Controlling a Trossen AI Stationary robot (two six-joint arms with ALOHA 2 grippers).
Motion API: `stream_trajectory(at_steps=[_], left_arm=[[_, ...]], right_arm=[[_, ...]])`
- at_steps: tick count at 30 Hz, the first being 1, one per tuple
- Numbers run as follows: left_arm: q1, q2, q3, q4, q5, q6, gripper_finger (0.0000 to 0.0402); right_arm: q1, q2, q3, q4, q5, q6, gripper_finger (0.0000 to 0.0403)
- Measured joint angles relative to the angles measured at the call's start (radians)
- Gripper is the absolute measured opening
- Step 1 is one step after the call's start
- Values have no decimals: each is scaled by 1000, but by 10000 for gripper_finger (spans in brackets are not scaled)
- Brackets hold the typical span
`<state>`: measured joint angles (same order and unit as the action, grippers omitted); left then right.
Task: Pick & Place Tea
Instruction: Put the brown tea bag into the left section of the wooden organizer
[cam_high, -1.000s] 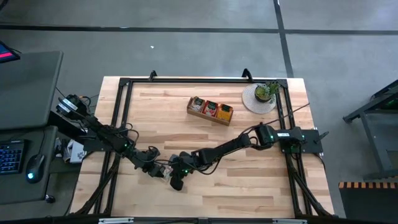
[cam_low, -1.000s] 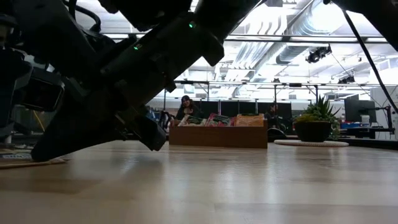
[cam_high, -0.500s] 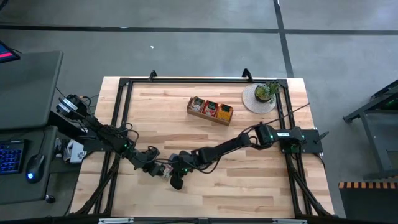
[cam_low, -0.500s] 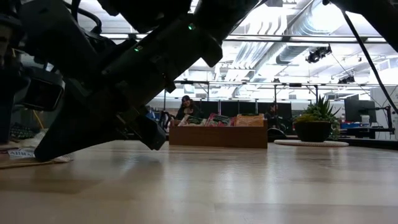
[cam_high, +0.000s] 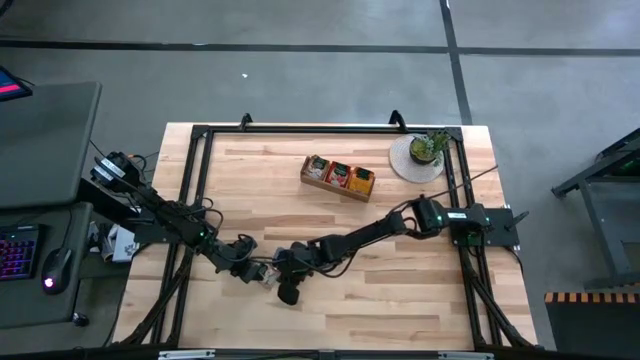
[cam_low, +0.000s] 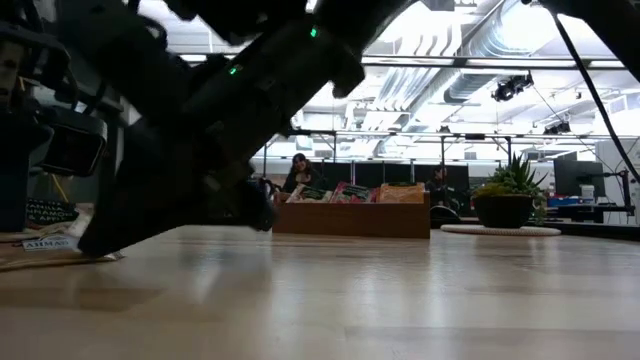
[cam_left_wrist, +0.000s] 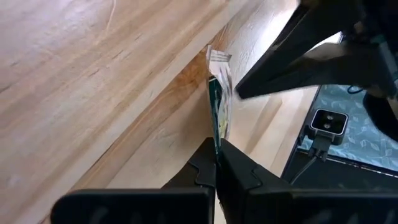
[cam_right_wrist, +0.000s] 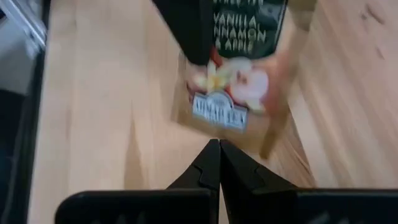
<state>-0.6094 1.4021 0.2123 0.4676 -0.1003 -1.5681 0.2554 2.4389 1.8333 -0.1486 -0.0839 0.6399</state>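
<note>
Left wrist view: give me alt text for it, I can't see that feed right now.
The left gripper is shut on the edge of a tea sachet, which stands edge-on above the wooden table. The right arm looms dark just beyond the sachet.

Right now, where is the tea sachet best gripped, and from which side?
By its thin edge, pinched across both flat faces. The tea sachet stands edge-on in line with the left tool, which is shut on its near edge, so come along its plane. The right tool, shut, faces its printed side.
</note>
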Motion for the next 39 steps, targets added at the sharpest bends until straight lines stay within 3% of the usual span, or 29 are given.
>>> stream_trajectory(at_steps=[7, 12, 16, 21, 24, 28, 33, 39], left_arm=[[0, 0, 0, 3, -8, 30, 1], [1, 0, 7, 1, -42, 98, 0], [17, -10, 21, -8, -68, 178, 0], [114, -53, 54, -34, -41, 309, 0], [199, -105, 105, -28, 6, 414, 0], [339, -162, 196, -208, 99, 564, 0], [530, -212, 400, -558, 193, 828, 0], [734, -198, 679, -926, 200, 1132, 0]], right_arm=[[-4, -105, 0, -168, 32, -69, 0], [-5, -217, 0, -389, 100, -78, 0], [-5, -316, 0, -534, 87, -56, 0], [0, -441, 1, -653, 119, -35, 0], [8, -507, 1, -737, 205, -19, 0], [7, -578, 0, -876, 285, 11, 0], [-9, -708, -178, -783, 272, 3, 0], [-57, -958, -610, -366, 213, 16, 0]])
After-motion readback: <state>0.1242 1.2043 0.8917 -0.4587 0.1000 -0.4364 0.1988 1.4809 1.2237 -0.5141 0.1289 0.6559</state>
